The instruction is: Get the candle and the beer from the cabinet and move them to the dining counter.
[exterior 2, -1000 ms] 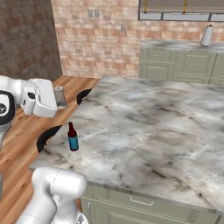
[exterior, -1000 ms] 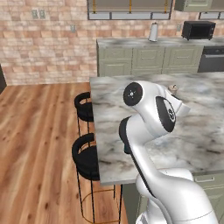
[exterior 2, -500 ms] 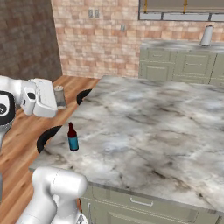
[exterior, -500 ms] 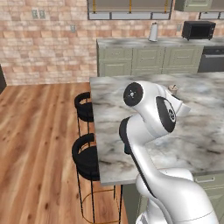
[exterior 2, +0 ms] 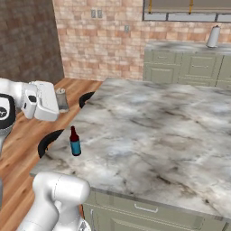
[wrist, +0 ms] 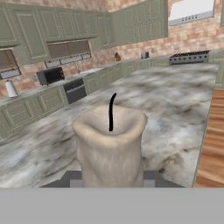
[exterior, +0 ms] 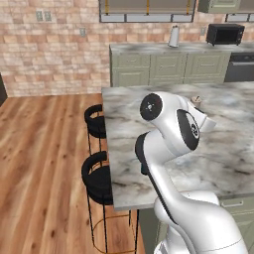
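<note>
- Right base view: the counter (exterior 2: 153,131), a wide grey-white marbled slab, spreads across the middle and right of the frame, with round black stools (exterior 2: 49,140) at its left edge over the wooden floor (exterior 2: 20,153).
- Left base view: the white arm (exterior: 168,149) rises from the lower right in front of the same counter (exterior: 223,144), and two stools (exterior: 99,173) stand at left centre.
- Right base view: the beer (exterior 2: 75,141) stands upright on the counter close to its near left corner, at lower left of the frame.
- Right base view: the candle (exterior 2: 62,99) sits at the left, above and left of the beer, off the counter surface and beyond its left edge, against the white hand.
- Hand view: the candle (wrist: 110,146) stands at centre bottom, its black wick up; the fingers (wrist: 111,180) are closed on its base from both sides.
</note>
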